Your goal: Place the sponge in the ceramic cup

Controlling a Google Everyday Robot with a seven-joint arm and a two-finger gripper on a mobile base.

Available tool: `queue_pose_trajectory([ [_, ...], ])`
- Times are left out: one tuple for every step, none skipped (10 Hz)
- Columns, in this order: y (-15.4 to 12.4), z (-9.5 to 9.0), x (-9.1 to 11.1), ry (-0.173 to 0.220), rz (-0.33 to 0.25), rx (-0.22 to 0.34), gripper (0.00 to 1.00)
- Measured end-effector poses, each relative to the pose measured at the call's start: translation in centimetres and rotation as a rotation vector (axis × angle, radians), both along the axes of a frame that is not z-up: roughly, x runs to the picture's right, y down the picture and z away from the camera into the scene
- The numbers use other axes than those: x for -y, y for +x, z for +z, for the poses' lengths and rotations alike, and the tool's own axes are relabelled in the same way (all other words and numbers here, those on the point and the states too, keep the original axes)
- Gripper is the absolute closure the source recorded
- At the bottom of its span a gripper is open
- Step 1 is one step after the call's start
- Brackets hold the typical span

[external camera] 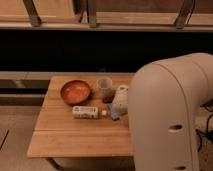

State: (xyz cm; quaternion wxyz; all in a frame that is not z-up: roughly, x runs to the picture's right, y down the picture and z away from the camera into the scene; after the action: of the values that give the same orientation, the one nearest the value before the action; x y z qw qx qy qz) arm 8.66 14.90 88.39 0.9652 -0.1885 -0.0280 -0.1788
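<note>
- Table: low wooden table [65, 145] of pale planks, standing on a speckled floor in front of a dark wall.
- Bowl: wide orange-red bowl [75, 92], upright, on the rear left part of the tabletop.
- Cup: small pale beige-white ceramic cup [104, 87], plain, without a handle and taller than wide. It stands upright just to the right of the bowl, near the rear edge. What it holds cannot be made out from here.
- Lump: tiny dark brown lump [108, 100], on the wood close to the foot of the cup.
- Bottle: white labelled bottle [85, 111], lying on its side in front of the bowl.
- Sponge: small blue-grey rectangular sponge [114, 114], lying on the tabletop just right of the bottle and in front of the cup, apart from it.
- Gripper: white gripper [118, 106], pointing down between the cup and the sponge, its lower end right at the sponge. I cannot tell whether it is apart, together or clamped on anything.
- Arm: large pale rounded arm casing [170, 110], filling the right foreground and hiding the table's right end.
</note>
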Motion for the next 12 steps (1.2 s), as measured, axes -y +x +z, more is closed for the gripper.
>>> queue_pose_trajectory([
  [-0.1,0.3,-0.5,-0.01,0.006,0.012,0.46],
  [-0.2,0.8,-1.3,-0.03,0.022,0.028,0.58],
  [-0.1,1.2,-2.2,-0.048,0.033,0.035,0.67],
  [0.0,1.5,-2.7,-0.061,0.042,0.038,0.76],
  [-0.1,1.9,-2.7,-0.066,0.053,0.043,0.87],
  [0.0,2.1,-2.8,-0.07,0.058,0.048,0.96],
  [0.0,2.1,-2.6,-0.07,0.059,0.049,1.0],
  [0.3,2.1,-2.5,-0.07,0.057,0.048,1.0],
  [0.4,2.0,-2.4,-0.068,0.05,0.048,1.0],
  [0.6,1.6,-2.2,-0.061,0.039,0.048,1.0],
  [0.9,1.3,-1.6,-0.049,0.033,0.044,1.0],
  [1.1,0.6,-0.8,-0.031,0.034,0.037,1.0],
])
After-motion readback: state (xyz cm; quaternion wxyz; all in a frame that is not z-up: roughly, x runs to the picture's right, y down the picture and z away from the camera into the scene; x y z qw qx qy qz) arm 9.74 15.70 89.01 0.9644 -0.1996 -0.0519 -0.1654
